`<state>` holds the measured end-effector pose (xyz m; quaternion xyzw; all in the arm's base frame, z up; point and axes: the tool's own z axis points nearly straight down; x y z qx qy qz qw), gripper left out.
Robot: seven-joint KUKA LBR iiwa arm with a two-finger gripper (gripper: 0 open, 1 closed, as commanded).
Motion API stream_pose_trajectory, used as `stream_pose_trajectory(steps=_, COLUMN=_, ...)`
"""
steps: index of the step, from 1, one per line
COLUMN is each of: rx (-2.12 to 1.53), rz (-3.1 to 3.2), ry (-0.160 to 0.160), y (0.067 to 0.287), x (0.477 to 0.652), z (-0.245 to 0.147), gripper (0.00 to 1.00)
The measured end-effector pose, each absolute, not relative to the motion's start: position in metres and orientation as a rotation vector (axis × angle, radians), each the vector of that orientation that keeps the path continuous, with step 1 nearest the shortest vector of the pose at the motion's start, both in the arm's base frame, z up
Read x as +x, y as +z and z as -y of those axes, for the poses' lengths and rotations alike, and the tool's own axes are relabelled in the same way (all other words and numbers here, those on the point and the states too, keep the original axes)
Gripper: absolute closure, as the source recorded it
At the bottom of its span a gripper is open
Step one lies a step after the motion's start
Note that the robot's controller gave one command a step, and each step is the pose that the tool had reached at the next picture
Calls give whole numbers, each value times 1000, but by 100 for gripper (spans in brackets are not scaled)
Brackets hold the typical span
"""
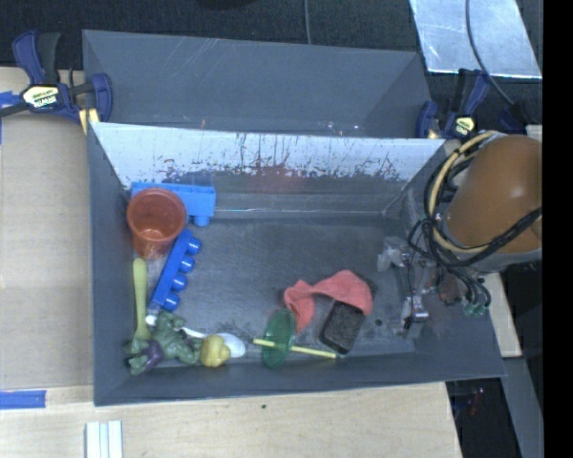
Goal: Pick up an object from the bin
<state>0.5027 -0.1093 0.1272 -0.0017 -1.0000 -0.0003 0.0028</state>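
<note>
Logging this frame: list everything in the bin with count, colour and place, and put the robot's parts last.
cup: one, translucent orange, far-left corner
block: one, blue, behind the cup
studded brick: one, blue, slanted, just below the cup
stick: one, yellow-green, along the left wall
figure toy: one, green, near-left corner
round thing: one, yellow, right of the figure toy
paddle: one, green on a yellow stem, near wall, middle
cloth: one, pink-red, right of centre
pad: one, black, against the cloth's lower edge
bin: one, grey metal
tool: one, dark, over bare floor right of the pad
wrist cover: one, orange-brown with cables, at the right rim
</note>
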Motion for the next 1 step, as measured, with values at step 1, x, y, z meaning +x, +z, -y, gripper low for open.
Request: stream_pose_trajectory(steps=1, rx=0, rz=3144, ry=1, y=131, x=505, z=109, gripper=0)
